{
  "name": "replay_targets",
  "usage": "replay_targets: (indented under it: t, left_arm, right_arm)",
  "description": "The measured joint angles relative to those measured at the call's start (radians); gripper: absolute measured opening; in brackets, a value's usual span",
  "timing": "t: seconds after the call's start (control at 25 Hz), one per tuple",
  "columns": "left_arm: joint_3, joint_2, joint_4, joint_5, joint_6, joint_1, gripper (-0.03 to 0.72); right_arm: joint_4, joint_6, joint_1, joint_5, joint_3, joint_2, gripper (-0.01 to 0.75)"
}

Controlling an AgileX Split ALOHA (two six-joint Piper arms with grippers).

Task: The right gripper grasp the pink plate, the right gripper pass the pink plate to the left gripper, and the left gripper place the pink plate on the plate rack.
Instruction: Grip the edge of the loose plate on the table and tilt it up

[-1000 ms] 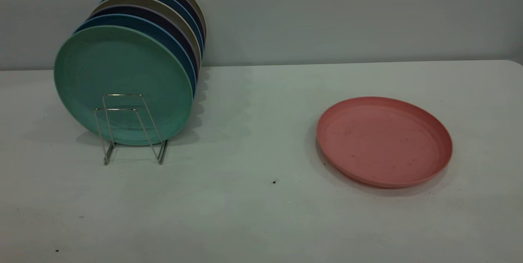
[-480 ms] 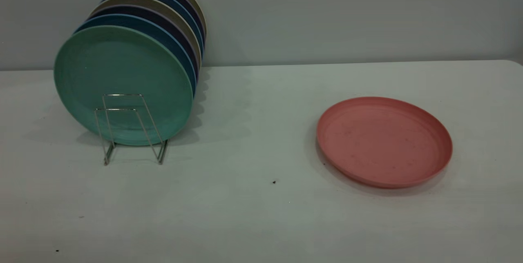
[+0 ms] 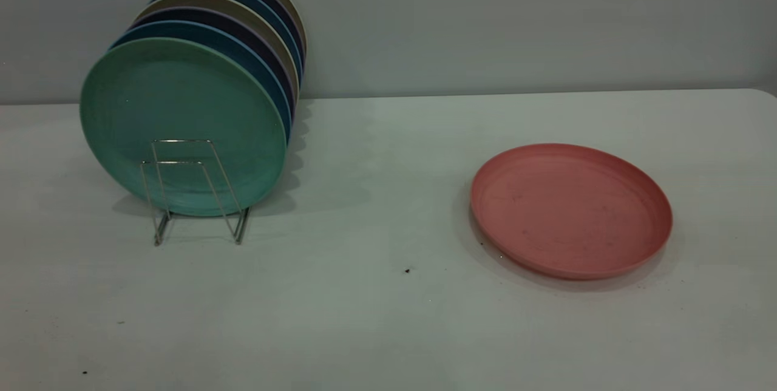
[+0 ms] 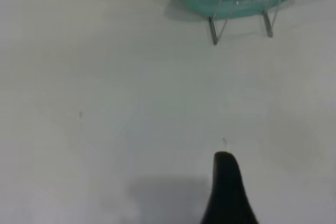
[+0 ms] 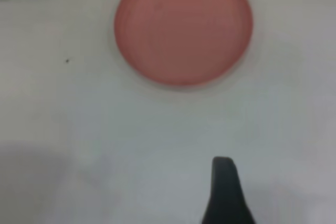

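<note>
The pink plate (image 3: 570, 210) lies flat on the white table (image 3: 376, 318), at the right side in the exterior view, well apart from the plate rack (image 3: 194, 187). It rests with the rim up, which suits a grasp at the edge, because a finger can go over the low rim there. The rack stands at the left and already carries a row of upright plates; the teal-green plate (image 3: 182, 124) is the front one, and two wire loops stand free before it, so I judge the pink plate belongs in that front slot. No arm shows in the exterior view. In each wrist view only one dark fingertip is seen: the right gripper (image 5: 226, 192) hangs above bare table with the pink plate far ahead, and the left gripper (image 4: 228, 190) looks toward the rack foot. Whether either claw is released or clenched, I cannot tell. The grasp is not yet begun.
</note>
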Motion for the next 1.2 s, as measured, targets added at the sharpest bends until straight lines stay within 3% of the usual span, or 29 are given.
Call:
replay_targets:
  t: [0.24, 0.48, 0.72, 0.96, 1.2]
  left_arm:
    - [-0.095, 0.298, -0.098, -0.142, 0.117, 0.0, 0.555]
    - [-0.21, 0.532, -0.324, -0.198, 0.317, -0.047, 0.555]
    - [-0.322, 0.75, -0.532, -0.225, 0.449, -0.143, 0.555]
    - [-0.403, 0.94, -0.663, -0.298, 0.53, -0.243, 0.555]
    - [-0.465, 1.089, -0.699, -0.388, 0.551, -0.334, 0.555]
  right_arm:
    - [0.243, -0.202, 0.0, -0.13, -0.042, 0.4, 0.55]
    - [0.504, -0.498, -0.011, -0.129, -0.164, 0.731, 0.55]
    - [0.673, -0.656, -0.139, -0.06, -0.359, 0.971, 0.55]
    - [0.708, -0.72, -0.284, 0.022, -0.527, 1.201, 0.55]
    - [0.708, -0.75, -0.339, 0.066, -0.636, 1.361, 0.545]
